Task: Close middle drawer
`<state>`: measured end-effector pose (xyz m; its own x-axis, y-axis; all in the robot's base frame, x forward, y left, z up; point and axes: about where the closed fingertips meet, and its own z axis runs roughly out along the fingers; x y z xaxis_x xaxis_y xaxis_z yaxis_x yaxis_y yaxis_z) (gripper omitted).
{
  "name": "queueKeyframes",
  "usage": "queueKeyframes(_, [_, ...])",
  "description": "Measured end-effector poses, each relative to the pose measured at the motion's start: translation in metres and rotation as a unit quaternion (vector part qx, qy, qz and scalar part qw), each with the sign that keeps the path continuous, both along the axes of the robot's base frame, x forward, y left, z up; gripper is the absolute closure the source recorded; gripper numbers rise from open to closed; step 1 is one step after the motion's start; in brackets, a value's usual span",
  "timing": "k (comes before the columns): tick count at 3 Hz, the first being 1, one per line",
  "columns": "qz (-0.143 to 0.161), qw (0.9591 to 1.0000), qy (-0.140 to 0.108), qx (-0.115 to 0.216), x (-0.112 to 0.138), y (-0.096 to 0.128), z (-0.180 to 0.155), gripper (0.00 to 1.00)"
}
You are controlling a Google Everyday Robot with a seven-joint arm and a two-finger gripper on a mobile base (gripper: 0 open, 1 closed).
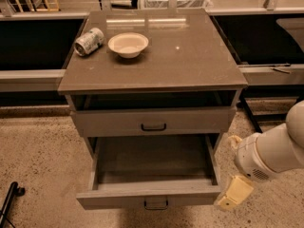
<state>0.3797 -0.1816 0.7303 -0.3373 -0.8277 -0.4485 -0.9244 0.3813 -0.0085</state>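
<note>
The middle drawer (pixel 152 194) is pulled far out of the grey cabinet (pixel 190 65). Its long shallow tray is empty, and its low face panel carries a small dark bar handle (pixel 156 204). Above it, the drawer with the taller face panel (pixel 152 121) stands slightly out from the cabinet. My gripper (pixel 232 194) hangs from the white arm (pixel 270 153) at the lower right. It sits just beside the front right corner of the middle drawer's face panel.
A crushed silver can (pixel 89 41) and a cream bowl (pixel 128 44) lie on the cabinet top. Dark low shelving runs along both sides behind the cabinet. A black wheeled leg (pixel 10 198) stands at the lower left on the speckled floor.
</note>
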Motion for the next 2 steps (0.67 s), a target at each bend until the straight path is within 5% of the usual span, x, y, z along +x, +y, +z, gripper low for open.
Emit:
queueKeyframes(1, [0.01,0.9989,-0.039,-0.022,0.013,0.003,-0.028,0.0])
queueKeyframes(2, [0.063,0.9957,-0.046,-0.049,0.009,0.005,-0.118,0.0])
